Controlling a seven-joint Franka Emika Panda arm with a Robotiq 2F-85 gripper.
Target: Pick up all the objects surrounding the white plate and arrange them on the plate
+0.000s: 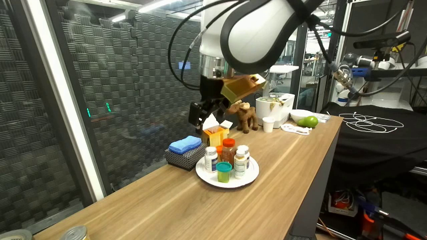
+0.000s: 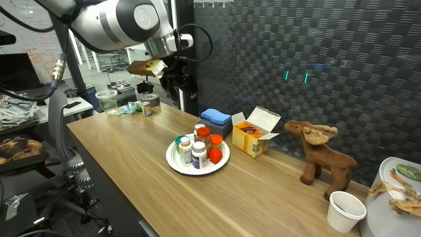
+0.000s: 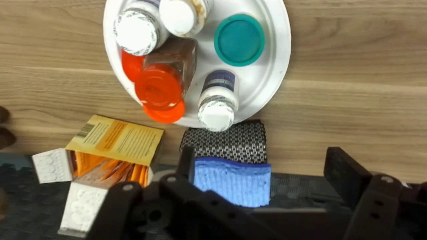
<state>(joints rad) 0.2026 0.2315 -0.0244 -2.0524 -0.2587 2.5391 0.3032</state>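
Below the tool (image 2: 183, 93), off to one side, bottles (image 2: 199, 155) on the white plate (image 2: 173, 158)

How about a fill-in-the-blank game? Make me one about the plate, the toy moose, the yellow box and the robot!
1. There are ____ white bottles on the white plate.
2. The toy moose is the colour ____.
3. The yellow box is not shut; it is ____.
4. The robot's fingers are holding ____.

Missing words: three; brown; open; nothing.
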